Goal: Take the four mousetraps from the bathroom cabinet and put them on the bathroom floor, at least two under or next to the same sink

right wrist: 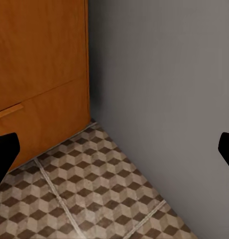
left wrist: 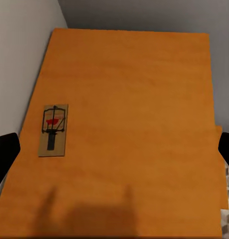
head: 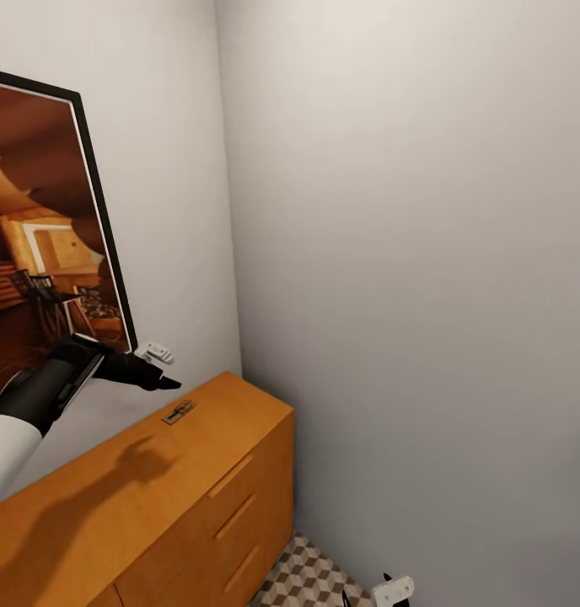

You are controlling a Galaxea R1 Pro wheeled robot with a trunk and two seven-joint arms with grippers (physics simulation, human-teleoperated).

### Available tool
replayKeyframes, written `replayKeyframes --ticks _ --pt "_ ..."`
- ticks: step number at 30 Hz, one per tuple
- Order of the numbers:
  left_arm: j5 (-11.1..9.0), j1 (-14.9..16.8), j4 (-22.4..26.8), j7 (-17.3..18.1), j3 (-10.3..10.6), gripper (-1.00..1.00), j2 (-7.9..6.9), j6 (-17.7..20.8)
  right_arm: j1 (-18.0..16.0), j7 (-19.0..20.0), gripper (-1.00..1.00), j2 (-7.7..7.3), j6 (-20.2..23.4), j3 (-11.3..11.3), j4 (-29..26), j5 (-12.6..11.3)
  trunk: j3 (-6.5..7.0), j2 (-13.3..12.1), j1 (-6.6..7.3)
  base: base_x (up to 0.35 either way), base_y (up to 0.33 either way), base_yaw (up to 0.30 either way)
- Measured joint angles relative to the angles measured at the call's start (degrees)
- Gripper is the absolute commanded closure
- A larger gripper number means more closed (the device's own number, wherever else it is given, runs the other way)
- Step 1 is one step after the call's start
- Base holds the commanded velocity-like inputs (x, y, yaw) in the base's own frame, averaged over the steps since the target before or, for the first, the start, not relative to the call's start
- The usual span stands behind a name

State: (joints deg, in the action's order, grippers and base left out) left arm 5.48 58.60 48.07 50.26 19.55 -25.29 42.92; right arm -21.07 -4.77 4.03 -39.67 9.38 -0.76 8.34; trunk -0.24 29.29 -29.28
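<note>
Nearest the head camera, the left hand is held above the cabinet top, its fingers spread wide and nothing gripped. One mousetrap is seen lying flat on that top, close to the wall-side edge. A clean pick is judged to require centring over the board, aligning the fingers across its narrow width, then lowering. The right hand is held wide open and empty above the bathroom floor.
</note>
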Motion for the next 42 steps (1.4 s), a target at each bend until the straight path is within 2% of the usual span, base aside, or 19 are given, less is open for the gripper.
replayKeyframes --ticks 4,6,12,42 --pt "0.0 0.0 -1.8 0.0 0.0 -1.00 0.07 -0.4 0.0 0.0 -1.00 0.00 0.0 0.0 0.0 0.0 0.00 0.0 0.00 0.000 0.000 0.000" --pt "0.0 0.0 -2.8 0.0 0.0 -1.00 0.08 -2.2 0.0 0.0 -1.00 0.00 0.0 0.0 0.0 0.0 0.00 0.0 0.00 0.000 0.000 0.000" --pt "0.1 0.0 -4.6 0.1 0.0 -1.00 0.09 -3.6 0.0 0.0 -1.00 0.00 0.0 0.0 0.0 0.0 0.00 0.0 0.00 0.000 0.000 0.000" --pt "0.1 0.0 -5.6 0.1 0.0 -1.00 0.14 -3.9 0.0 0.0 -1.00 0.00 0.0 0.0 0.0 0.0 0.00 0.0 0.00 0.032 0.028 0.000"
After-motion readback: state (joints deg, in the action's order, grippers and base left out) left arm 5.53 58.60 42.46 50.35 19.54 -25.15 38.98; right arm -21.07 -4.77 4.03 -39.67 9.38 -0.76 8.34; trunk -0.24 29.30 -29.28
